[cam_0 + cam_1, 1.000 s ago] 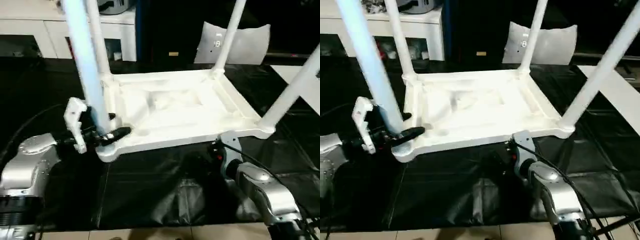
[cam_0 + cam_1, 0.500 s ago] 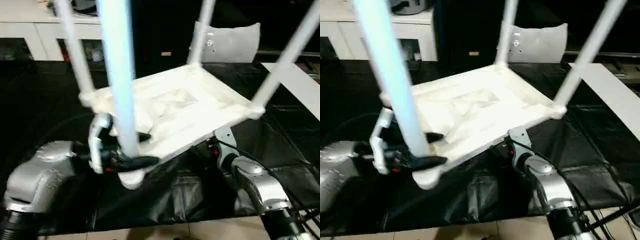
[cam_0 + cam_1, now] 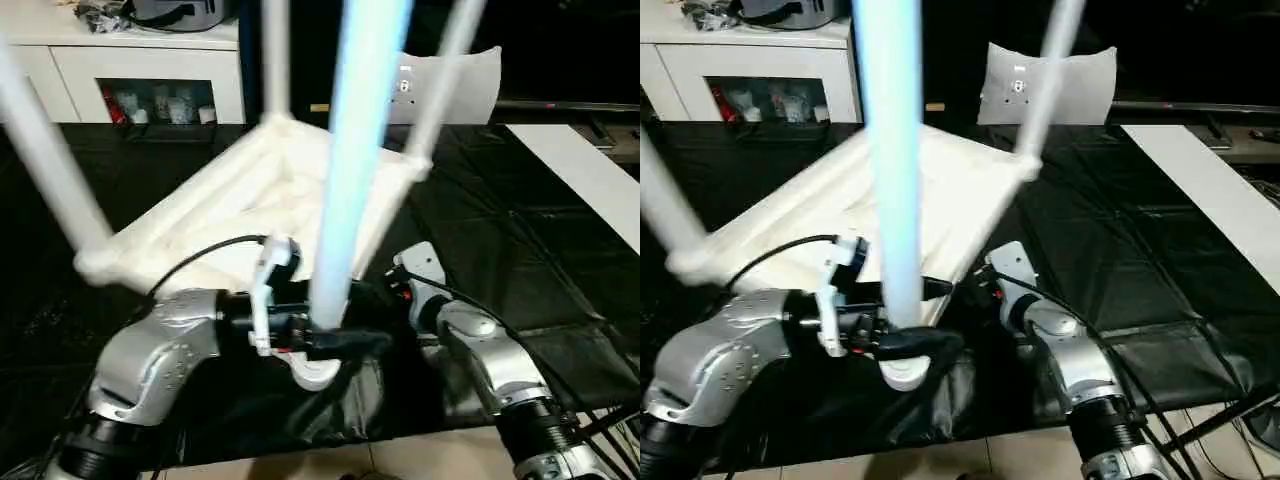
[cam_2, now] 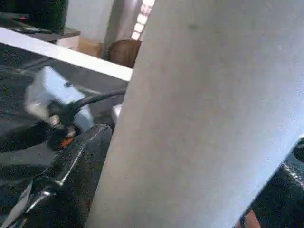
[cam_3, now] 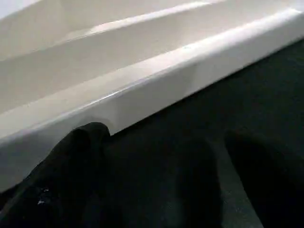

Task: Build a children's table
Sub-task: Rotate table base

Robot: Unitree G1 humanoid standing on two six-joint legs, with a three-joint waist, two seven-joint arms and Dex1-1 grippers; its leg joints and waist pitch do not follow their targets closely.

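Note:
The white children's table lies upside down and tilted on the black mat, its ribbed top [image 3: 240, 205] slanting up away from me. Its legs point upward: the near leg [image 3: 352, 170] in front, one at the left [image 3: 45, 160], two at the back [image 3: 275, 55]. My left gripper [image 3: 335, 338] is shut on the near leg just above its corner socket [image 3: 318, 372]; in the left wrist view that leg [image 4: 204, 118] sits between the black fingers [image 4: 76, 175]. My right gripper [image 5: 164, 142] stands open at the table top's rim [image 5: 156, 80], one finger [image 5: 80, 161] under the edge.
A white cabinet [image 3: 130, 70] stands at the back left and a white cushion-like piece [image 3: 470, 75] at the back centre. A white board [image 3: 580, 170] lies on the mat [image 3: 500, 240] at the right. The mat's front edge and floor [image 3: 400, 460] are close below.
The table has swung round and tilted up, its held corner moving right towards the middle. My left gripper went with the leg. The right gripper stays at the rim.

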